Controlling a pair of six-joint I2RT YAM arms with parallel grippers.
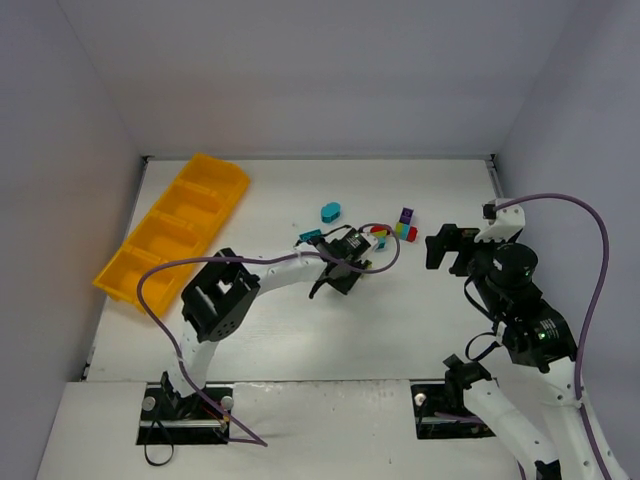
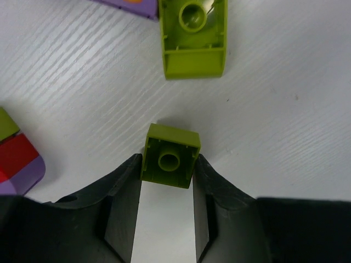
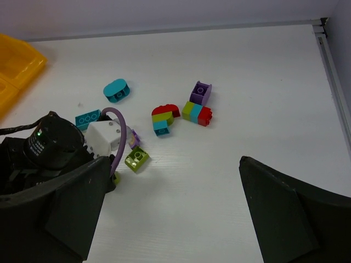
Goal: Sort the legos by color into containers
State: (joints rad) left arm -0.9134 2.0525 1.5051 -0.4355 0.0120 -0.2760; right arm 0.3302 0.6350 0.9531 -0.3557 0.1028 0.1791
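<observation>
White worktop carries the orange tray [image 1: 232, 176] at far left, well apart from the bricks. Centrally, the left gripper [image 2: 169, 160] is clenched on a small lime brick [image 2: 170, 147], likely for carrying trayward. Rightward, the right gripper [image 3: 175, 219] hangs splayed, holding nothing, leaving the scattered legos [image 3: 164, 118] unobstructed.

White wood-grain table [image 1: 300, 340], plain pale grey walls [image 1: 320, 70].

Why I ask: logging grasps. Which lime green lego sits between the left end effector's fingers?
The small square lime green lego, hollow underside facing the wrist camera, pinched by the left end effector; the larger sloped lime green lego lies apart ahead.
</observation>
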